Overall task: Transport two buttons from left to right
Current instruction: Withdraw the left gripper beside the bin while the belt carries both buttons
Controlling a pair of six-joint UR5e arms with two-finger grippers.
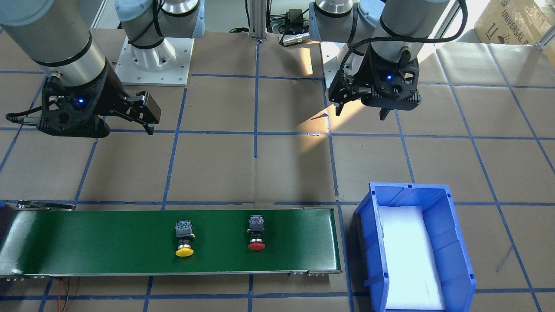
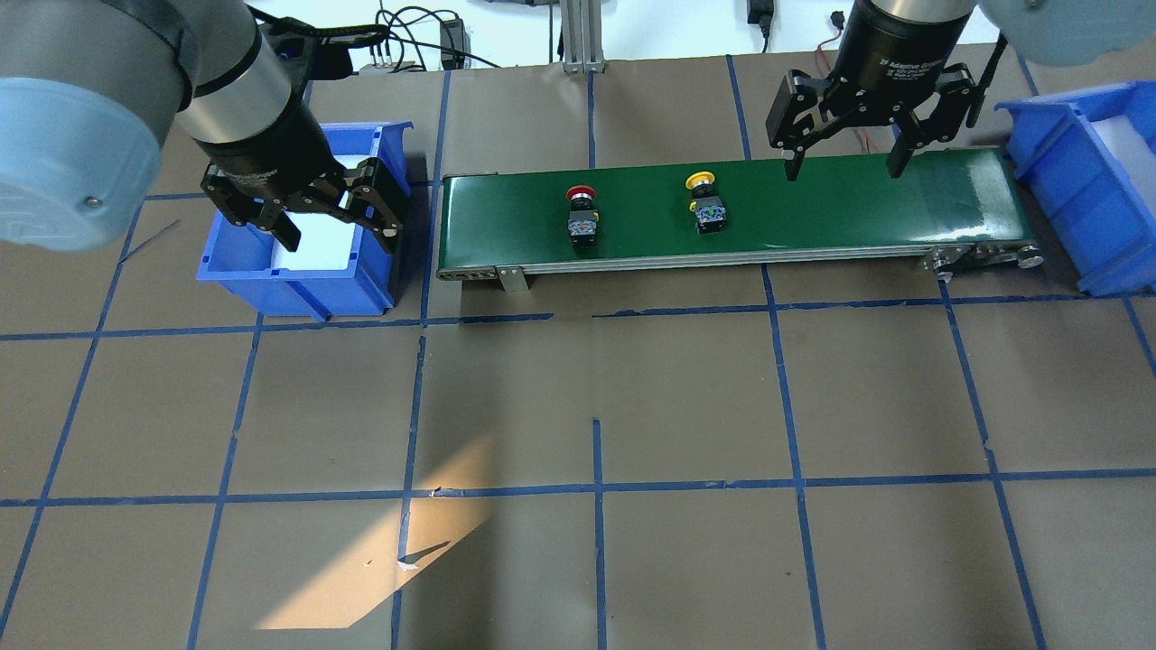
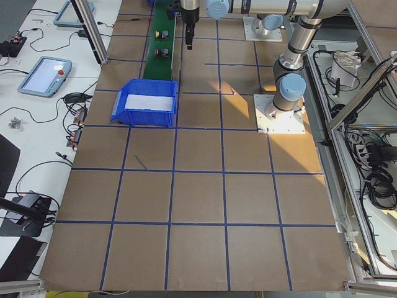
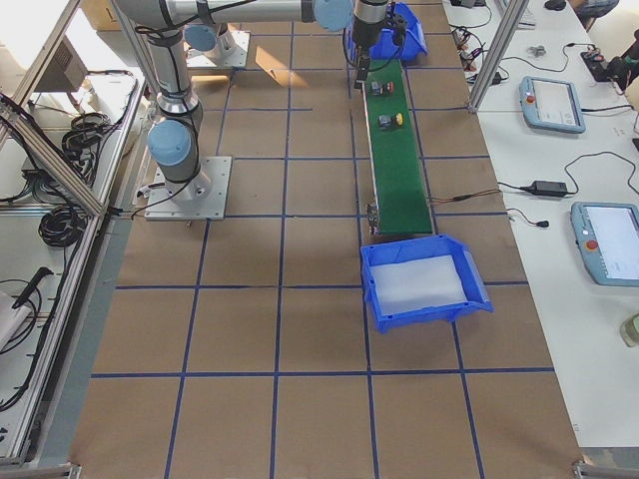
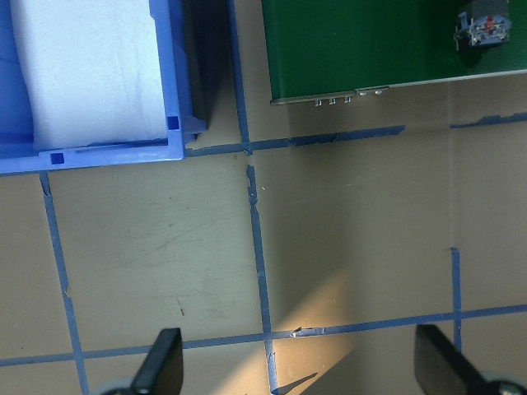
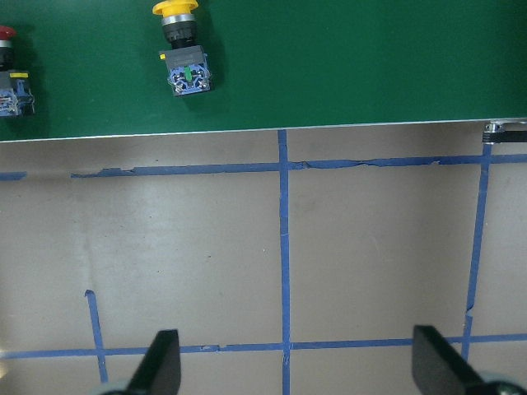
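A brown-papered desk (image 2: 686, 406) gridded in blue tape carries a green belt (image 2: 858, 217) along its far side. Both buttons lie on that belt, about mid-length and well apart. In the overhead view the yellow button (image 2: 705, 203) sits at 3 o'clock of the red button (image 2: 582, 212). Each seems to lie on its side, cap towards 12 o'clock and blocky body towards 6.

The right hand (image 2: 843, 171) hangs above the bare desk beside the belt, at roughly 5 o'clock of the yellow one, spread wide and holding nothing. The right bin (image 2: 1066, 217) stands just past the belt's 3 o'clock end. The left hand (image 2: 341, 244) is likewise wide open and empty, poised over the bare desk beside the left bin (image 2: 298, 284) at the 9 o'clock end.

The step in hand looks like the right hand's first pick, and yellow is the nearer button. To do it well:
- Centre over the body, not the domed cap, which would likely slip.
- Set the fingers at 9 and 3 o'clock of the body, so they close on its flat sides.
- Descend straight, stopping short of the belt.
- Whether the belt is running cannot be told, so the approach should allow for drift towards 3 o'clock.
- Lift clear before swinging to the right bin.
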